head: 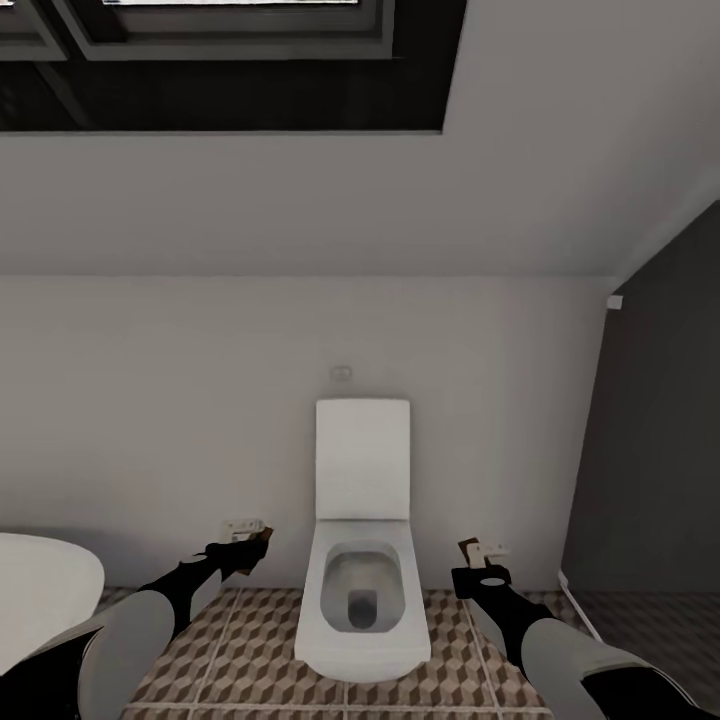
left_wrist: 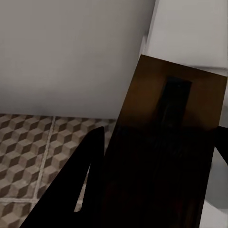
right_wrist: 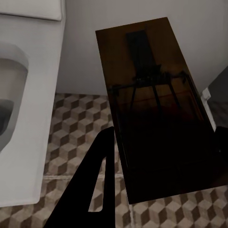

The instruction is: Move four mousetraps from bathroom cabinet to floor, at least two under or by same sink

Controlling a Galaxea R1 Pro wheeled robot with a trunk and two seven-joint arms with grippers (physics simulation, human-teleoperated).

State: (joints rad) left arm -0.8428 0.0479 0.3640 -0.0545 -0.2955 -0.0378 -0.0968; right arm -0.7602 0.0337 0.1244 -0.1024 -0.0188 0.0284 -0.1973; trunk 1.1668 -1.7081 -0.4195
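Note:
I hold one mousetrap in each gripper. My left gripper [head: 243, 548] is shut on a mousetrap [head: 252, 531] [left_wrist: 164, 142], held above the bathroom floor [head: 240, 640] left of the toilet. My right gripper [head: 482, 564] is shut on a second mousetrap [head: 480, 548] [right_wrist: 154, 104], right of the toilet; its dark wire spring shows in the right wrist view. In both wrist views the boards look dark brown, with cube-patterned tiles [left_wrist: 28, 142] [right_wrist: 76, 128] beneath them. The cabinet and the bathroom sink are out of view.
A white toilet [head: 362, 570] stands straight ahead against the white wall, its bowl open. The curved white bathtub rim [head: 40, 590] shows at the lower left. A dark grey wall [head: 650, 450] closes the right side. A dark-framed window [head: 230, 60] sits overhead.

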